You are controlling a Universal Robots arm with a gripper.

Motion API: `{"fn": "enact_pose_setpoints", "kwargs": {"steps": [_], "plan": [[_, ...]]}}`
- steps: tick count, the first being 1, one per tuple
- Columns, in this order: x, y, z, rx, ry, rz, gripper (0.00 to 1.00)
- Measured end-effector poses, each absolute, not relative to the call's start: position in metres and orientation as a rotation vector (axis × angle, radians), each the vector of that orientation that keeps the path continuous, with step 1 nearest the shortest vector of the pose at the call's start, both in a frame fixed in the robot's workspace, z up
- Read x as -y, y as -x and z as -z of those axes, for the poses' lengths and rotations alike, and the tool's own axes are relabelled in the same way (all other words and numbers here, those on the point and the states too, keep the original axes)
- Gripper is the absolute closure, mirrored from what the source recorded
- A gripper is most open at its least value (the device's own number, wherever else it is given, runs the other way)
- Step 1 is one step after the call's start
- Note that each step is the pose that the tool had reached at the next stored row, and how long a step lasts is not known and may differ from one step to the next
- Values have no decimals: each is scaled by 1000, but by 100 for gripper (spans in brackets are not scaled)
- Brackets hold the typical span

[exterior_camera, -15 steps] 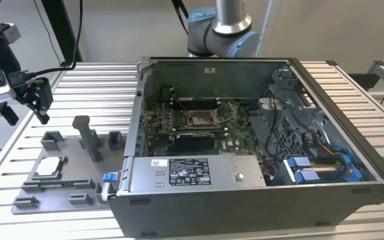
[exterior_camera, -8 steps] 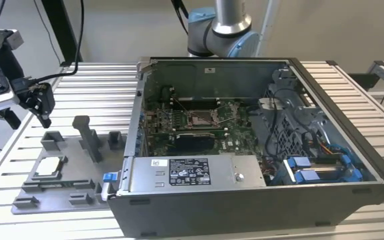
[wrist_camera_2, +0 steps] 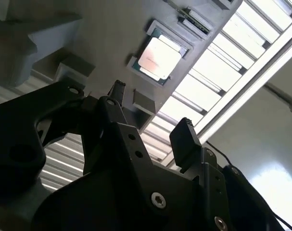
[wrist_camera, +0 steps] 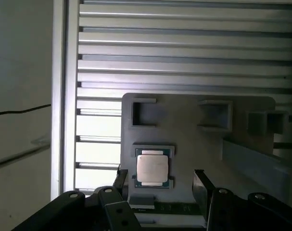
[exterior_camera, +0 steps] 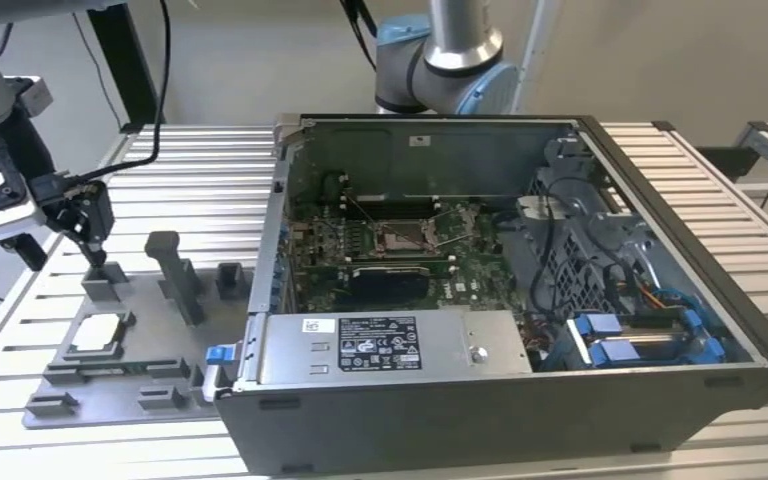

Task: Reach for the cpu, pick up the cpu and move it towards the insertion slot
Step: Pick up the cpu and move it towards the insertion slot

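Slatted table point(exterior_camera: 197, 160) bears a grey tray point(exterior_camera: 157, 345) holding the cpu point(exterior_camera: 97, 333) — gripper point(exterior_camera: 88, 245) hovers open, empty.

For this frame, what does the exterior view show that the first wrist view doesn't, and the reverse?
Exterior view: the open computer case with the insertion slot inside, toward that view's right of the hand. First wrist view: the green rim of the cpu, seen between the hand's open fingers. Shared: the cpu lying in its grey tray on the slatted table, not gripped.
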State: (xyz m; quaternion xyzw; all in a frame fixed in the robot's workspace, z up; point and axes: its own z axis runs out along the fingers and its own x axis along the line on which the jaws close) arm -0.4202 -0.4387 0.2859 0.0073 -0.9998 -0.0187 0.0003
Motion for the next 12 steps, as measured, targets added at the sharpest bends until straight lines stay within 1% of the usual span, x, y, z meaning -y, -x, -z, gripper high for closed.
{"fn": "enact_pose_setpoints", "kwargs": {"steps": [9, 12], "plan": [[453, 421, -269, 3141, -23, 59, 0], [454, 421, -264, 3140, -23, 59, 0]]}}
